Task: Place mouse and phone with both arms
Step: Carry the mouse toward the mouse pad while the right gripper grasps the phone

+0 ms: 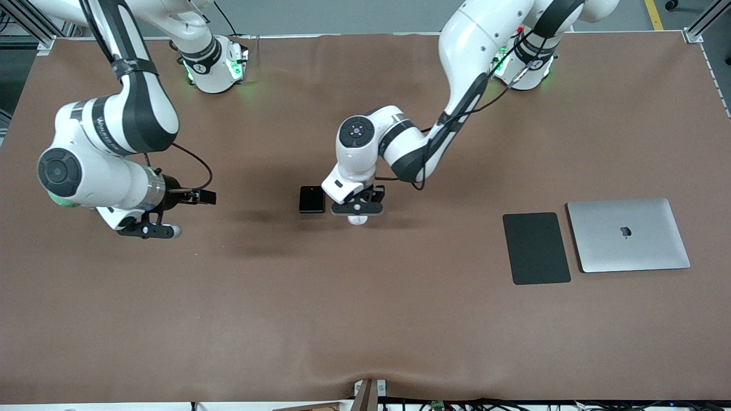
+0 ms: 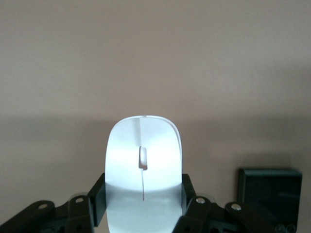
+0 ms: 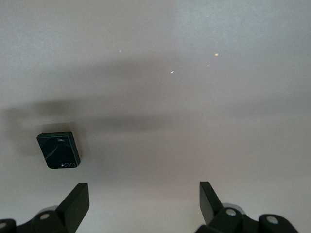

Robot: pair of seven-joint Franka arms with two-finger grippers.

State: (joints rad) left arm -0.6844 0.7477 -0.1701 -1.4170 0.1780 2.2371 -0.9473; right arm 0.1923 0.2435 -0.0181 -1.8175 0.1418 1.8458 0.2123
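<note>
Pick-up of the mouse (image 2: 143, 170) in hand, by the look of it. Left claw (image 1: 358, 210) raised over the middle of the counter (image 1: 365, 319), fingers (image 2: 97, 198) set against both flanks of the white shell, scroll line running straight out between them. Squeezed or merely touching: not fully certain, though contact shows on both sides and the grip reads as made. Only a sliver of the mouse visible under that claw in the front view.

Phone (image 1: 312, 199) flat on the counter just beside the left claw, toward the right arm's end, untouched. Same phone in the left wrist view, off to one side of the fingers and apart from them.

Right claw (image 1: 149, 228) up in the air over bare counter near the right arm's end, well apart from the phone, fingers spread wide with nothing between. Moving, apparently.

Next, probably: carriage of the lifted mouse toward the black pad (image 1: 535, 248) beside the closed laptop (image 1: 628, 234). For the right arm, a descent squarely over the phone, fingers astride its short sides.
</note>
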